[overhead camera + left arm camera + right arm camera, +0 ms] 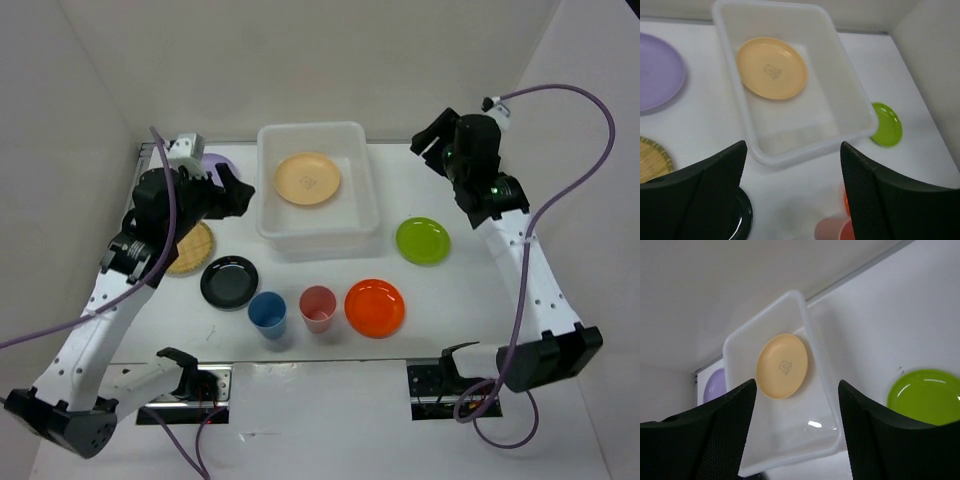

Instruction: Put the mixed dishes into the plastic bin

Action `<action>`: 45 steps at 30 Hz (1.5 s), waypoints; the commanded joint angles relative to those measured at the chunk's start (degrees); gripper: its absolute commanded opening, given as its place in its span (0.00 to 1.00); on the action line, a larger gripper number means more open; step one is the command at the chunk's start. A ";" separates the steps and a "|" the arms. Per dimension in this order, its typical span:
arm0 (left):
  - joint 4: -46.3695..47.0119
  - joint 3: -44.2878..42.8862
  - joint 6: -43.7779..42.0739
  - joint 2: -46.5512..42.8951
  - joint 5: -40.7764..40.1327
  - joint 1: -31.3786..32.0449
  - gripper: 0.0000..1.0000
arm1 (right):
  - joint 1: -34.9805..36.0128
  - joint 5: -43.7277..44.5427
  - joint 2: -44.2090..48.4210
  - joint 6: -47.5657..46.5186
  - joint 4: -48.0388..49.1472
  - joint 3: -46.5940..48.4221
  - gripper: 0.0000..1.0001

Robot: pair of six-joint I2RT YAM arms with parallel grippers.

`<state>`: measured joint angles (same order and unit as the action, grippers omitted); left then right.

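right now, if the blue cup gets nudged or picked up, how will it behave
The blue cup stands upright and seems to narrow toward its base, so a push near the rim would probably tip it. Being round, it would likely roll once down. It looks like plain plastic, so probably light and stiff.

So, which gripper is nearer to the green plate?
Right. The right gripper hangs just behind the green plate; the left gripper is on the opposite side of the bin.

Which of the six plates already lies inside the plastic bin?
The peach plate: it alone lies flat inside the white bin; the lilac, tan, black, orange and green plates rest outside it.
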<state>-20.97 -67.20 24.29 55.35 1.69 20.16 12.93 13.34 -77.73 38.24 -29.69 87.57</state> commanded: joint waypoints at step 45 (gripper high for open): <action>1.38 -32.55 13.42 70.59 3.32 -38.72 0.64 | -3.96 -15.37 -1.27 -3.43 7.54 -19.89 0.73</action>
<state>-19.11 -96.36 40.21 125.10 6.79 -20.10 9.10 -1.41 -78.50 34.87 -25.19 66.81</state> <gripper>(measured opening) 0.642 0.728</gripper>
